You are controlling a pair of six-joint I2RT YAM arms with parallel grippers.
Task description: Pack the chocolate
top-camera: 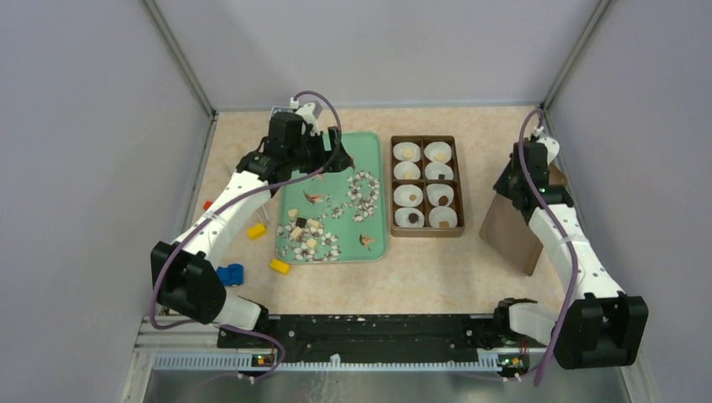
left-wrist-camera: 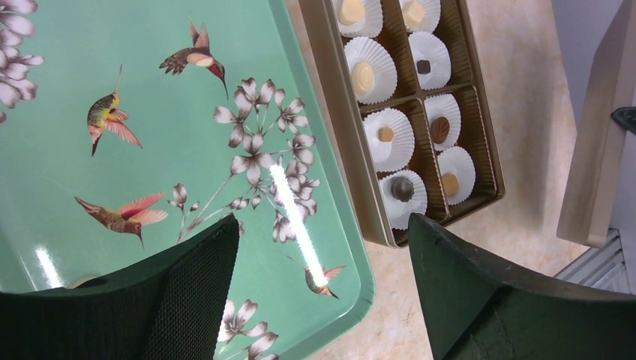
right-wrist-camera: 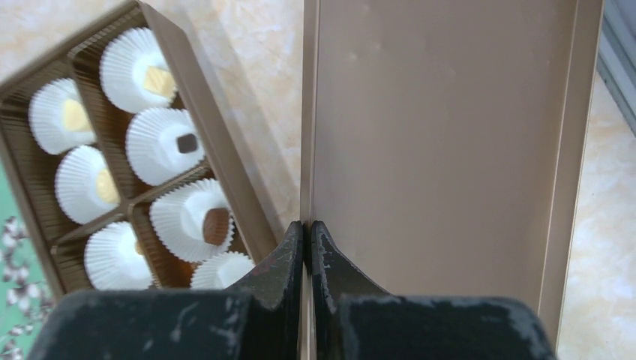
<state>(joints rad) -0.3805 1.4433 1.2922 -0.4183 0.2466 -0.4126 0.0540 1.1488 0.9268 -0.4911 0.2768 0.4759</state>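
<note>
Several loose chocolates (top-camera: pixel 304 232), dark and tan, lie at the near left of the green tray (top-camera: pixel 378 227). The brown box (top-camera: pixel 426 138) holds white paper cups, most with a chocolate (left-wrist-camera: pixel 440 129) in them. My left gripper (top-camera: pixel 329 151) hangs open and empty over the tray's far left part; in the left wrist view (left-wrist-camera: pixel 322 221) its jaws stand wide apart above the tray (left-wrist-camera: pixel 165 82). My right gripper (right-wrist-camera: pixel 307 229) is shut on the edge of the box lid (right-wrist-camera: pixel 442 135), held tilted right of the box (right-wrist-camera: pixel 217 127). The lid also shows from the top (top-camera: pixel 512 228).
Two yellow blocks (top-camera: pixel 256 230) (top-camera: pixel 280 266), a blue object (top-camera: pixel 229 274) and a small orange piece (top-camera: pixel 206 204) lie left of the tray. Grey walls close in the table on three sides. The lid (left-wrist-camera: pixel 596 150) stands near the right wall.
</note>
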